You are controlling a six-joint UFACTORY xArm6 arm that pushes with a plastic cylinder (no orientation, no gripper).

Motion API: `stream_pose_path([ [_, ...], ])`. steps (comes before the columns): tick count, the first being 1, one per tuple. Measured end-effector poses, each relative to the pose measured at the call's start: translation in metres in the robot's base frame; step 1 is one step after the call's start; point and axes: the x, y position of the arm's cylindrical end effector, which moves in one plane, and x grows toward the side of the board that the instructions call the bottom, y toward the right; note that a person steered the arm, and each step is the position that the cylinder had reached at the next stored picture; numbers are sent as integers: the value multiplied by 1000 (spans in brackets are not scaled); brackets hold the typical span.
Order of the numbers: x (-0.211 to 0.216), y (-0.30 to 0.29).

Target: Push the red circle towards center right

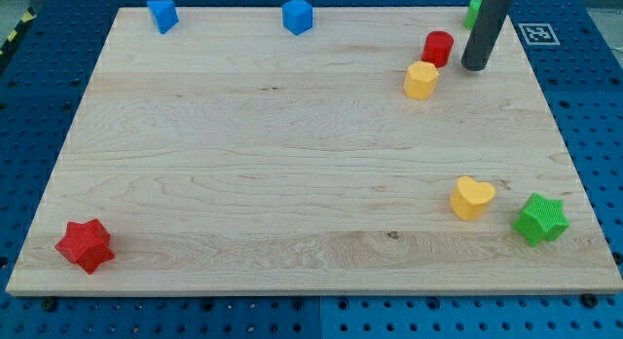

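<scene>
Near the board's top-right corner: the rod's tip (476,66) stands just right of the red circle (438,48), apart from it.
Red circle: upper right, with the yellow block (421,81) just below-left.
Tip: a bare rod with no jaws, holding nothing.
Key relation: the circle lies left of the tip; centre right lies below it.
Judgement: the tip must get above the circle before pushing down.
</scene>
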Motion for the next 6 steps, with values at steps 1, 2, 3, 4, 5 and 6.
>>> stream_pose_path([
  [1,0,-24],
  [2,0,-69],
  [3,-7,-116],
  [4,-38,-122],
  [5,-49,-120],
  [6,-54,-116],
])
